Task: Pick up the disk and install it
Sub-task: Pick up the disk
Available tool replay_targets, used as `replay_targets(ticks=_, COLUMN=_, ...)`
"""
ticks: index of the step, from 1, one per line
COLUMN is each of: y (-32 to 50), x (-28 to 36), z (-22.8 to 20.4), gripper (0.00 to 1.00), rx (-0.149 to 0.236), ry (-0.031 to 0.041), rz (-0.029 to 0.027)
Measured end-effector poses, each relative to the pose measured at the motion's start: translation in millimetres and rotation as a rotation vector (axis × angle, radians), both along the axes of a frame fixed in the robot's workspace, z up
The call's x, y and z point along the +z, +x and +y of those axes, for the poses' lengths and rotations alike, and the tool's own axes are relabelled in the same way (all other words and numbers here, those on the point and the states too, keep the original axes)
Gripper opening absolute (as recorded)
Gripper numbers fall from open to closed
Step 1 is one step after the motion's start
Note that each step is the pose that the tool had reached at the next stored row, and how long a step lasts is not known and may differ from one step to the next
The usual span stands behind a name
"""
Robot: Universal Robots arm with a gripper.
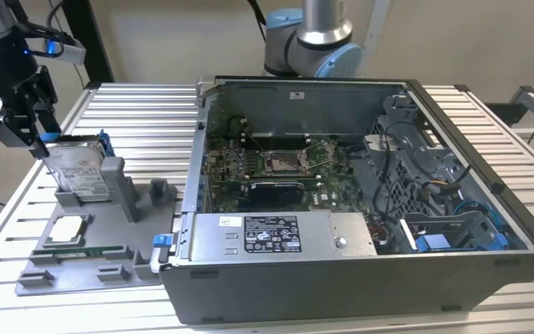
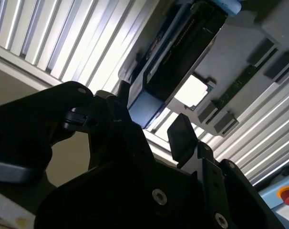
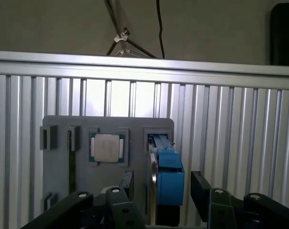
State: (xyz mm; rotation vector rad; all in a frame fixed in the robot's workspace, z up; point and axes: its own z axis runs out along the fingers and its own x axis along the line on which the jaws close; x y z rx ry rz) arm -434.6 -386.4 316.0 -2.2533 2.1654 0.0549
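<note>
Standing on edge in a slot of the grey fixture (image 1: 91, 268), the disk (image 1: 74, 169) is found at the exterior view's left, on the slatted table (image 1: 147, 104) just beside the open computer case (image 1: 360, 174). It is not yet lifted; its lower end is seated in the holder.

Handling, as judged:
- Metal body is taken as stiff and fairly heavy for its size. No give is expected under the pads.
- Broad faces look smooth, so slip is likely unless it is clamped squarely.
- Blue plastic frame is expected to flex a little. Knocks and twisting are best avoided, since drives are shock-sensitive.
- Best hold is judged to be across the two flat faces at the free upper end, clear of the holder walls.

Pose: the gripper (image 1: 42, 142) is hung from the wrist above the fixture, pointing down at the disk's top end. In the first wrist view the disk (image 3: 169, 174) is seen edge-on between the spread fingers (image 3: 127, 181), with a gap visible on each side. The gripper (image 3: 163, 187) is therefore read as released, straddling the disk, with nothing clamped. The same straddle is seen in the second wrist view, with the blue end between the pads.

The square chip (image 3: 108, 147) is left untouched in its pocket.
</note>
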Motion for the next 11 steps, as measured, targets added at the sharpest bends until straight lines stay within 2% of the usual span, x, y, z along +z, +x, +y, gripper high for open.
replay_targets(ticks=5, y=0.5, x=-5.6, z=0.3, gripper=1.0, rx=0.004, ry=0.0025, rz=-0.0001)
replay_targets(ticks=11, y=1.1, x=-6.9, z=0.3, gripper=1.0, rx=0.012, ry=0.0045, rz=-0.0002)
